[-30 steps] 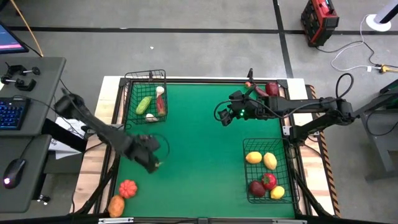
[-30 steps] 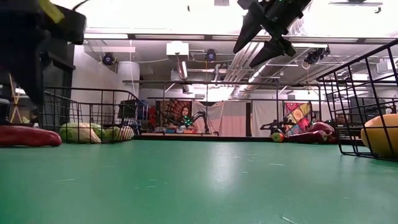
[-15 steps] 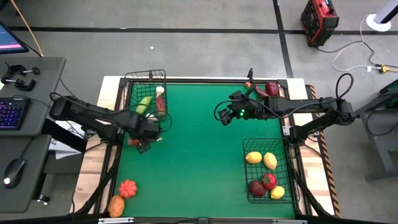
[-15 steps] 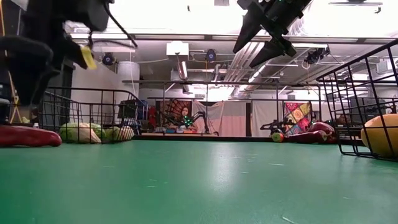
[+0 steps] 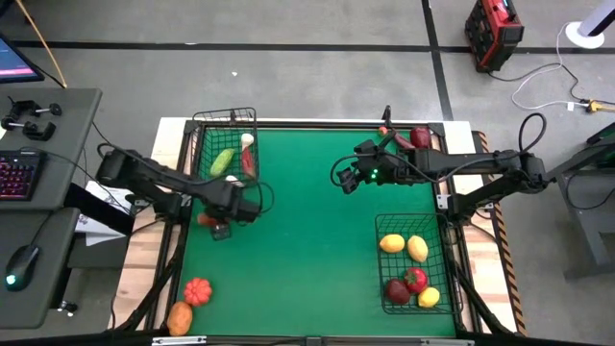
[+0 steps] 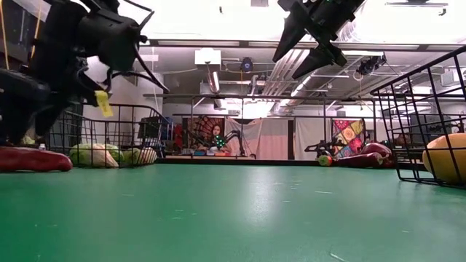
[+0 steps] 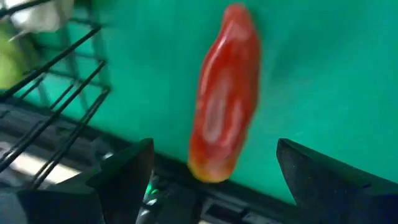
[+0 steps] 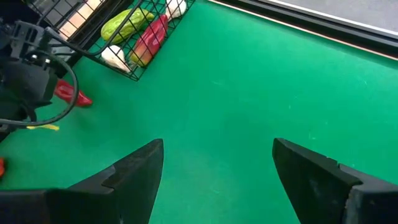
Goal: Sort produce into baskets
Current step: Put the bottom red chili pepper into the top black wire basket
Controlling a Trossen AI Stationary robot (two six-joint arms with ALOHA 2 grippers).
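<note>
A long red pepper [image 7: 224, 106] lies on its side on the green mat by the table's left edge, just on the near side of the smaller basket [image 5: 204, 144]. My left gripper [image 5: 215, 225] hangs open above it, pointing steeply down, one finger on either side and touching nothing. The low view shows the pepper [image 6: 33, 159] on the mat under the gripper [image 6: 29, 120]. My right gripper [image 5: 344, 181] hovers open high over the mat's far middle, holding nothing. The larger basket [image 5: 444, 252] stands at the near right.
The smaller basket holds a green cucumber [image 5: 222, 160], a white piece and a red one. The larger basket holds yellow and red fruits [image 5: 404, 246]. An orange pumpkin [image 5: 197, 290] and an orange piece [image 5: 180, 317] lie near left. Dark red produce [image 5: 420, 136] sits at the far right rim.
My left gripper has swung from the near left of the mat toward the far edge, coming over the red pepper. It has rolled, tipped to point more steeply down and sunk a little. The pepper has stayed in place.
</note>
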